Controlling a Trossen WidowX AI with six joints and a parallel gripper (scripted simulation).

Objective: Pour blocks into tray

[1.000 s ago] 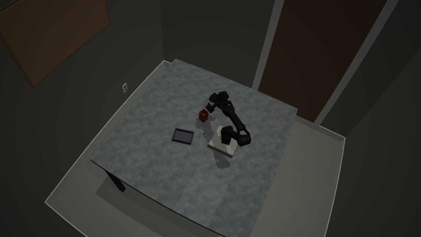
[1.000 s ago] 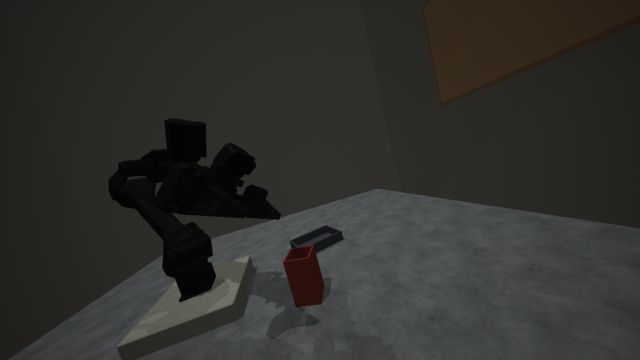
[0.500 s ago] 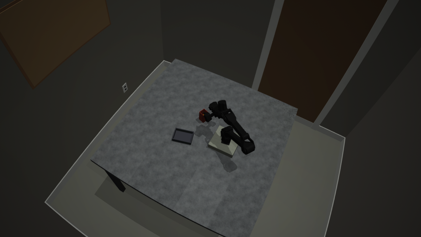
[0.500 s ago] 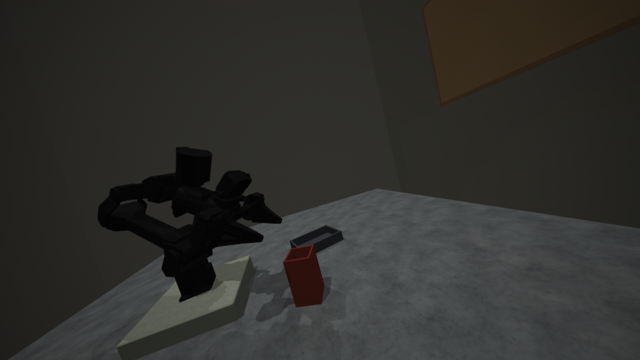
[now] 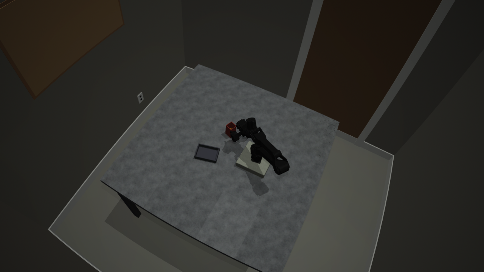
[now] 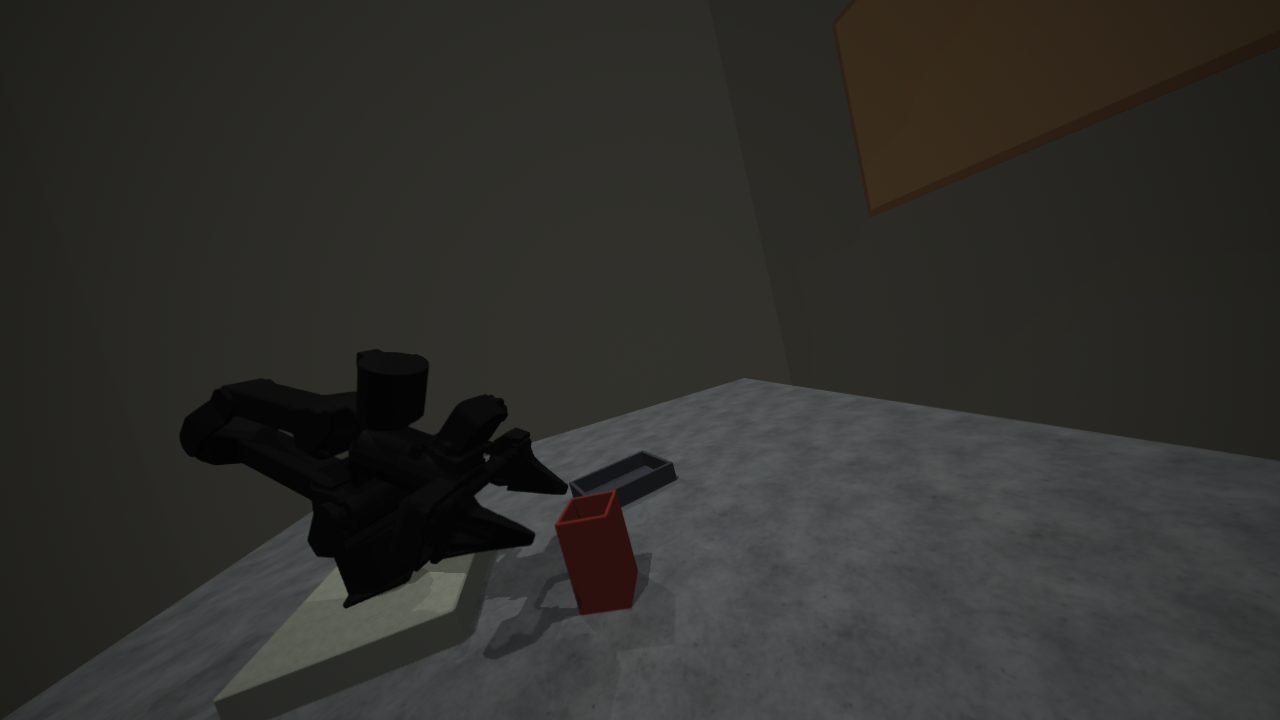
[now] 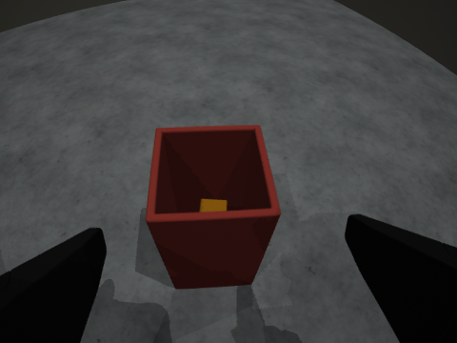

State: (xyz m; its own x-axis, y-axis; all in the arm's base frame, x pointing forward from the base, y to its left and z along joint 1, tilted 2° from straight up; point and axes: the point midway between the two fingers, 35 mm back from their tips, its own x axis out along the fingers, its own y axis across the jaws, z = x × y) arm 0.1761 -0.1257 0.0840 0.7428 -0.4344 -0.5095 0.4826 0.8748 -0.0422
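Standing upright on the bench (image 5: 176,135) (image 6: 895,537) (image 7: 333,119), the red cup (image 5: 230,129) (image 6: 601,562) (image 7: 212,248) holds an orange block (image 7: 213,205). Just beside the cup, the end effector (image 5: 235,131) (image 6: 550,513) (image 7: 228,235) gapes wide, gripping nothing. Near the cup lies the tray (image 5: 206,153) (image 6: 623,476).

Illumination: dim, low contrast in all three views.
Surface (image 5: 176,128) (image 6: 895,537) (image 7: 333,119) evenly grey, no glare; overlapping soft-toned shadows beside the red cup (image 5: 230,130) (image 6: 601,564) (image 7: 214,250). Arm (image 5: 269,145) (image 6: 268,447) nearly black, detail lost. Light source out of frame.

Grey mottled table (image 5: 176,128) (image 6: 895,537) (image 7: 333,119), upright red cup (image 5: 228,130) (image 6: 601,564) (image 7: 211,248), dark shallow tray (image 5: 205,161) (image 6: 637,486), pale base plate (image 5: 248,170) (image 6: 358,631).
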